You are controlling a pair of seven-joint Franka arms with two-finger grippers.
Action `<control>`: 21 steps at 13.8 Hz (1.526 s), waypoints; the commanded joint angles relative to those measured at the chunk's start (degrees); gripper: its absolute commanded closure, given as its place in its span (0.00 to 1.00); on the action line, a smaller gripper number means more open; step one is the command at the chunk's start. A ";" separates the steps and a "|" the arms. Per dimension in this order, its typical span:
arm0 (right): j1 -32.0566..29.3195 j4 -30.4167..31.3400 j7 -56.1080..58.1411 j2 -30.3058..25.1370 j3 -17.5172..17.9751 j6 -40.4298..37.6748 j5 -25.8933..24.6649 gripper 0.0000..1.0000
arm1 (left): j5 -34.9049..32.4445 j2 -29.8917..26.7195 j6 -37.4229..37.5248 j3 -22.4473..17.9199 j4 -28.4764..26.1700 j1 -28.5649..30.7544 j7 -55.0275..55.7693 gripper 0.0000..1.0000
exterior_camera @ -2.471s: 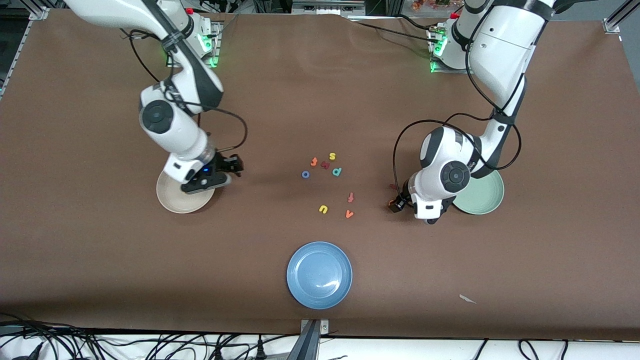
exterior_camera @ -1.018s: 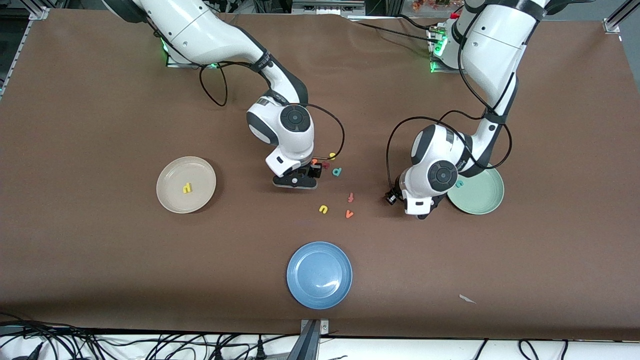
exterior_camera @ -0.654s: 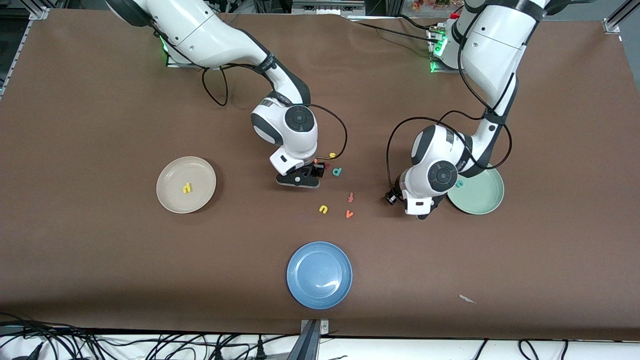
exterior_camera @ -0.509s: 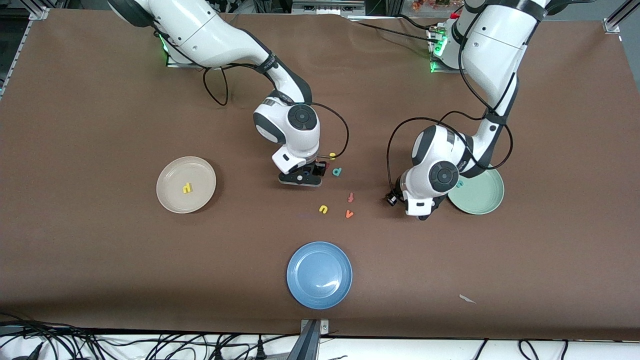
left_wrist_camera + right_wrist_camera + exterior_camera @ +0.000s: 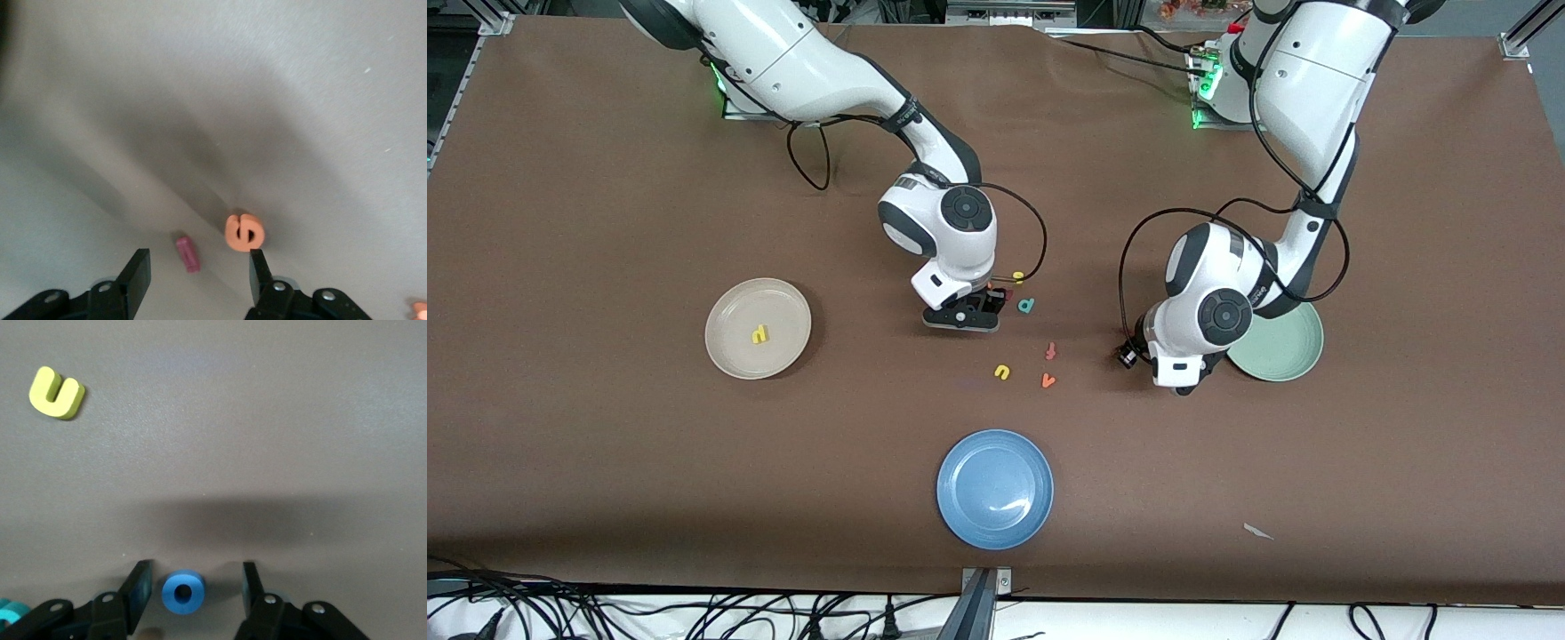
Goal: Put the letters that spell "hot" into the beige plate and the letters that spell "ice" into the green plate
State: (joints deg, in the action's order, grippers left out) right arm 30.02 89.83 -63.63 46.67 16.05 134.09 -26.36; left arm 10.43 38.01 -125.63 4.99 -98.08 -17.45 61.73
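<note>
Down at the letter cluster, my right gripper [image 5: 193, 590] stands open around the blue "o" [image 5: 183, 592], which lies on the table between its fingers, nearer to one of them. A yellow "h" [image 5: 759, 334] lies in the beige plate [image 5: 734, 311] toward the right arm's end. Low over the table beside the green plate [image 5: 1289, 356], my left gripper [image 5: 198, 273] is open. The maroon "i" [image 5: 187, 253] lies between its fingers, and the orange "e" [image 5: 245, 232] sits just off one fingertip. My left arm hides part of the green plate.
Loose letters lie mid-table: a yellow "s" [image 5: 1017, 277], a teal "p" [image 5: 1026, 306], a red-orange "f" [image 5: 1051, 351], a yellow "u" [image 5: 1002, 372] and an orange "v" [image 5: 1048, 381]. A blue plate [image 5: 960, 462] sits near the front edge.
My right arm swung from the beige plate, leaving the yellow "h" there, to the letter cluster and lowered around the blue "o", its jaws narrowing. My left hand shifted slightly.
</note>
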 commanded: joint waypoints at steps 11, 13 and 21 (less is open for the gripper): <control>0.22 -2.02 -0.54 0.70 -0.32 -0.14 -1.94 0.93 | 0.56 1.01 0.83 -0.07 -0.98 -1.27 -0.21 0.45; -2.33 -1.85 1.39 -1.84 0.11 -0.40 -1.24 0.93 | 0.56 1.02 0.83 -0.07 -0.98 -1.27 -0.21 0.45; -23.83 14.21 31.32 -20.02 6.26 -7.44 4.38 0.91 | 0.65 1.10 0.48 -0.16 -0.27 -0.65 -0.29 0.67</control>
State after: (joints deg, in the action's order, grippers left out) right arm 13.75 94.47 -41.27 34.11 20.07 126.04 -24.60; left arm 10.43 39.01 -125.09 5.11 -98.78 -17.97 61.65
